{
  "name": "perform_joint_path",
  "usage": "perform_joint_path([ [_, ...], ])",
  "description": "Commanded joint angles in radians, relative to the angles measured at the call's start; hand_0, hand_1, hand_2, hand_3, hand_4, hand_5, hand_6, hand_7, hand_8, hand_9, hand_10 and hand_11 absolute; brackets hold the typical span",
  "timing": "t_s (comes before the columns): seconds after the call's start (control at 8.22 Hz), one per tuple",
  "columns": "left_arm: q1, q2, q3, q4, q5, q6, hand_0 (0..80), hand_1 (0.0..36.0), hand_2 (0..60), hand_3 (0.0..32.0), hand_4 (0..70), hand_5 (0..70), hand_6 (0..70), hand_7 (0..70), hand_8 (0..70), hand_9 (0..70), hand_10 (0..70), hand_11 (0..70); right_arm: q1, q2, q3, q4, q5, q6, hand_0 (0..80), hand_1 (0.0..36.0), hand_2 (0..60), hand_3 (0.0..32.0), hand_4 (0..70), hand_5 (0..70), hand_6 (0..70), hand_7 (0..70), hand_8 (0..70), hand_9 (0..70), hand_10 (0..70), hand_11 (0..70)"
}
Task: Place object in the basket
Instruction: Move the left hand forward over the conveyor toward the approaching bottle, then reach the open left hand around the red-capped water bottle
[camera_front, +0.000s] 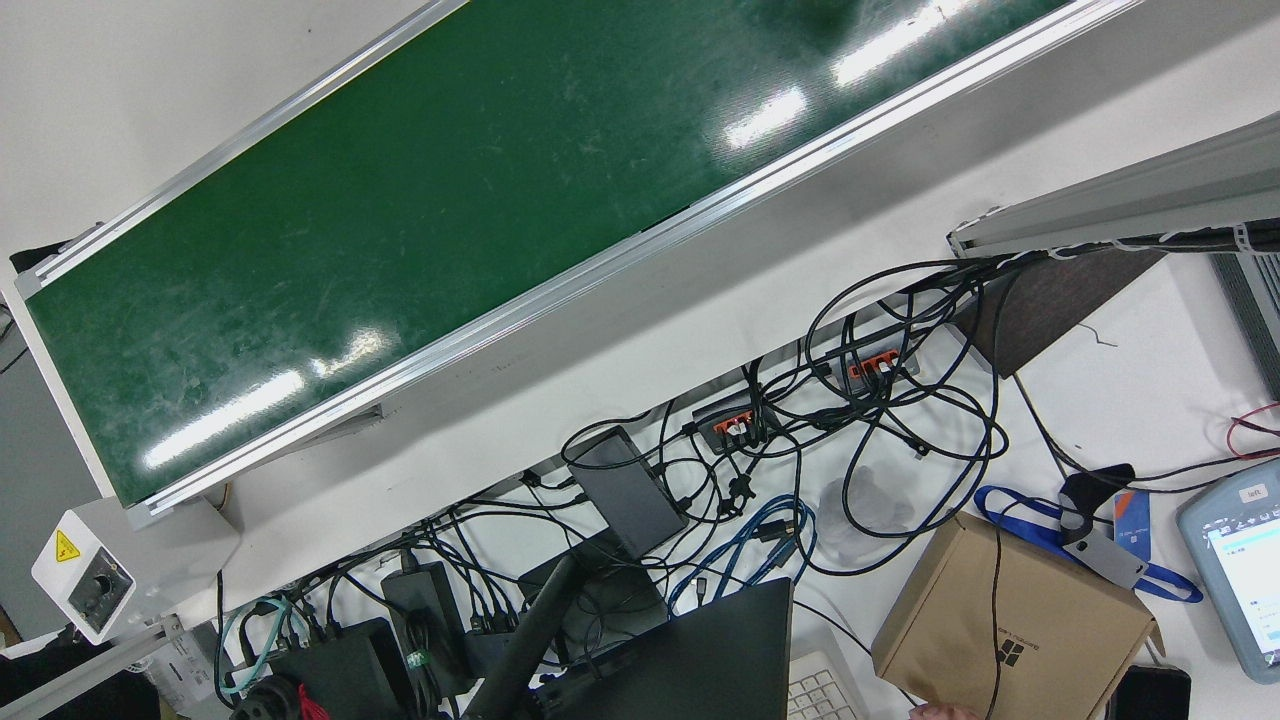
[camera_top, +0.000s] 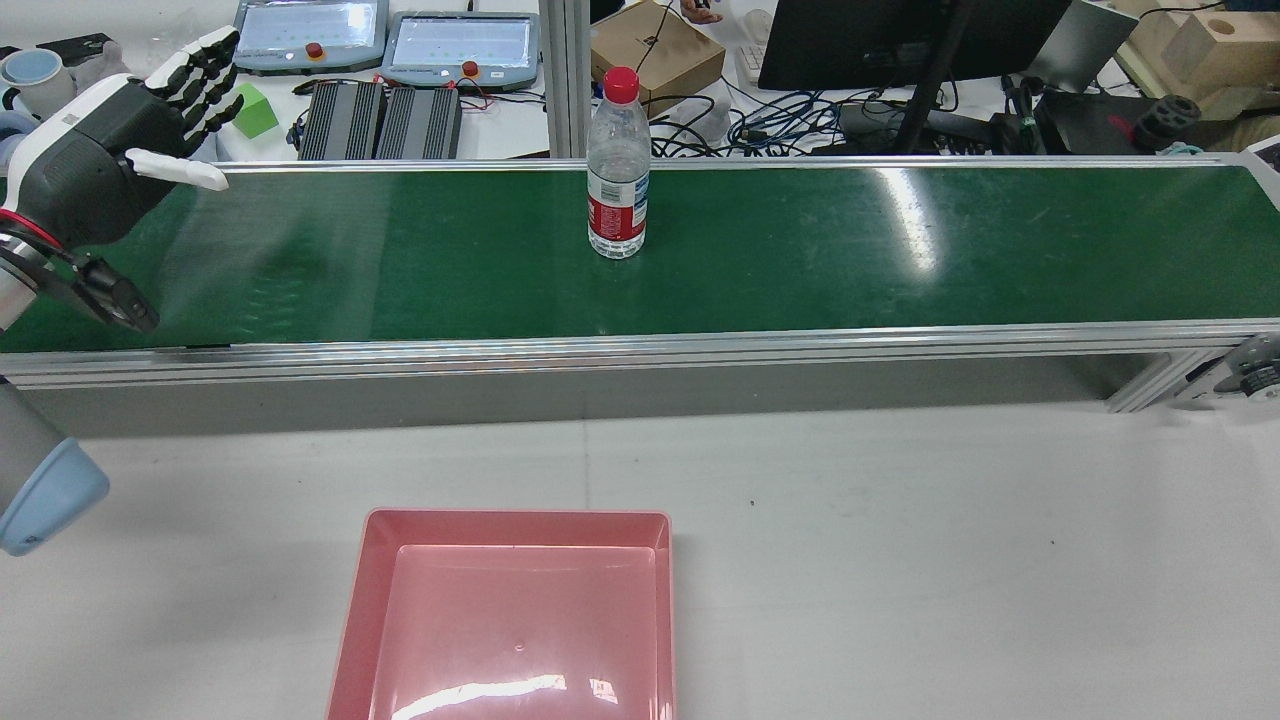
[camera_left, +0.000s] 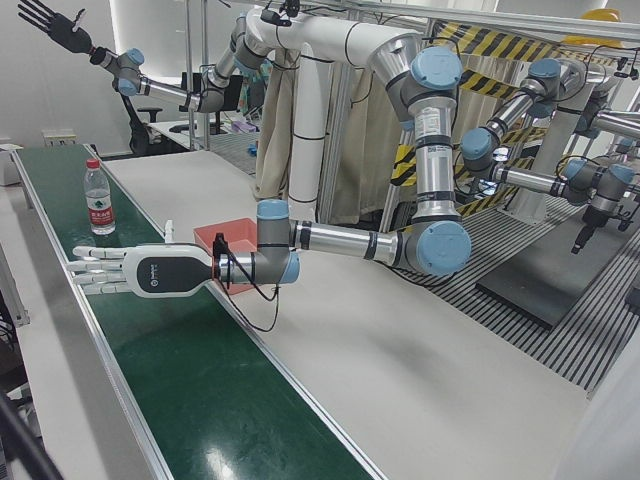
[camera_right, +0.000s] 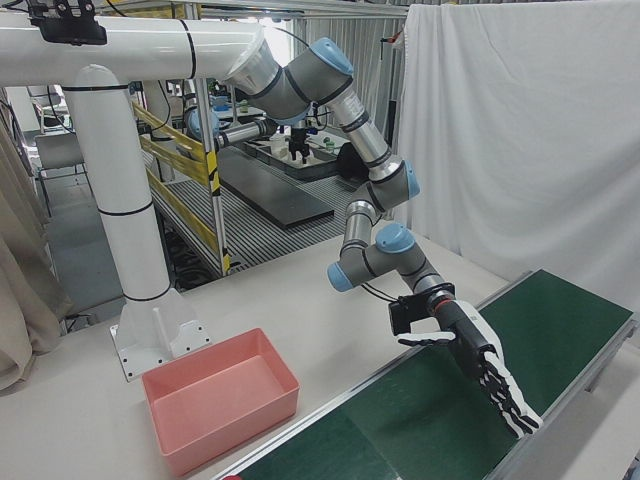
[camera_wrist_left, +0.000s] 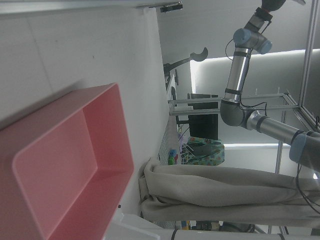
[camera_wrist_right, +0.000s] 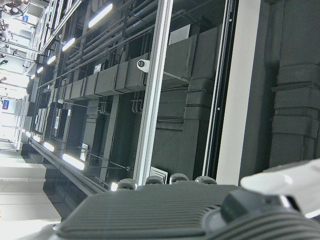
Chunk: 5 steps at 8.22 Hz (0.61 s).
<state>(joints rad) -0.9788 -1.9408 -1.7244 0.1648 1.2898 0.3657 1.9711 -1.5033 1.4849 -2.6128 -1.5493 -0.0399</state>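
A clear water bottle with a red cap and red label stands upright mid-belt on the green conveyor; it also shows in the left-front view as the bottle. My left hand hovers over the belt's left end, well to the left of the bottle, fingers stretched out and holding nothing; the same left hand appears from both front corners. The pink basket sits empty on the white table in front of the belt. My right hand is raised high, fingers spread, empty.
The belt has aluminium side rails. Behind it lie teach pendants, power boxes, a cardboard box, a monitor and tangled cables. A white pedestal stands behind the basket. The left hand view shows the basket side-on.
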Motion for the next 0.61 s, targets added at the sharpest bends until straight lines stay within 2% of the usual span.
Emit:
perform_joint_path([
  [0.0,0.009,-0.003,-0.001,0.002,-0.015,0.002,52.3,8.4,0.0,2.6,0.0,12.1,0.0,0.0,2.4,0.6,2.7,5.6,0.000,0.000,0.000,-0.001,0.000,0.000,0.0,0.0,0.0,0.0,0.0,0.0,0.0,0.0,0.0,0.0,0.0,0.0],
  [0.12,0.046,-0.009,-0.001,0.011,-0.015,0.002,52.2,8.3,0.0,2.4,0.0,12.1,0.0,0.0,2.4,0.6,2.6,5.4,0.000,0.000,0.000,-0.001,0.000,0.000,0.0,0.0,0.0,0.0,0.0,0.0,0.0,0.0,0.0,0.0,0.0,0.0],
  [0.49,0.054,-0.029,-0.001,0.022,-0.017,0.021,52.6,9.0,0.0,2.4,0.0,12.7,0.0,0.0,2.8,1.2,2.6,5.4,0.000,0.000,0.000,0.000,0.000,0.000,0.0,0.0,0.0,0.0,0.0,0.0,0.0,0.0,0.0,0.0,0.0,0.0],
])
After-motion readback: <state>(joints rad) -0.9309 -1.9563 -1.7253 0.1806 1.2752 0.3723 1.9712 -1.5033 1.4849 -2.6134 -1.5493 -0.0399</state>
